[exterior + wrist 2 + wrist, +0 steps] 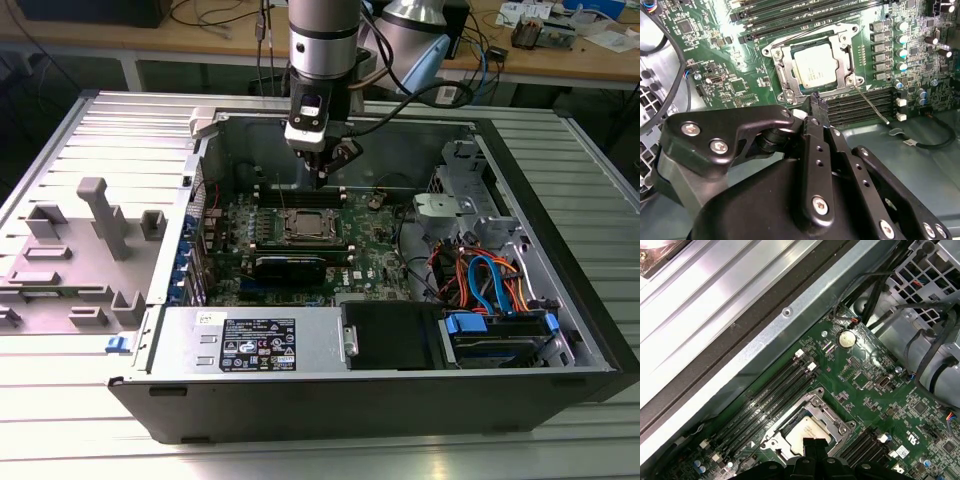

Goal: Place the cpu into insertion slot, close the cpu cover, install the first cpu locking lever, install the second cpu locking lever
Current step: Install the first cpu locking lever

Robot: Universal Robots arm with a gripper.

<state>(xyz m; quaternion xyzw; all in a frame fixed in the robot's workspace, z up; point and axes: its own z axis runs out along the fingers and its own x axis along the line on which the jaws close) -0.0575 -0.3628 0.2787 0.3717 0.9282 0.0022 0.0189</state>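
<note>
- Jaws are pressed together with nothing between them, as the wrist views show. The gripper point(322, 180) hangs in the upper centre of the exterior view, over the green circuit board point(380, 248) in the open computer case point(350, 410).
- Exterior view: the cpu point(305, 226) lies near the middle of the frame, just below the gripper's tip and apart from it. This is the view for judging the tip's height over the board and the case walls around the arm.
- Second wrist view:
  - The cpu point(812, 67) sits in the insertion slot point(785, 92), and the cpu cover point(842, 60) looks to be lying flat around it.
  - A thin locking lever point(871, 105) juts from the socket's corner across the memory slots point(850, 109). It appears unlatched.
  - The gripper point(816, 101) is just beside the cover's edge; I cannot tell whether it touches.
  - My judgement is that a lever is the step in hand. To do it well, press the joined tips on the rod itself near its free end and sweep it down and sideways under its catch. Keep off the memory slots and the cpu's top.
- First wrist view:
  - The gripper point(812, 446) overlaps the near edge of the cpu point(802, 431).
  - This angle adds the board's far side: more memory slots point(770, 395), a coin cell point(846, 338) and the case wall beyond.
  - For the lever's line, go by the second wrist view.
</note>
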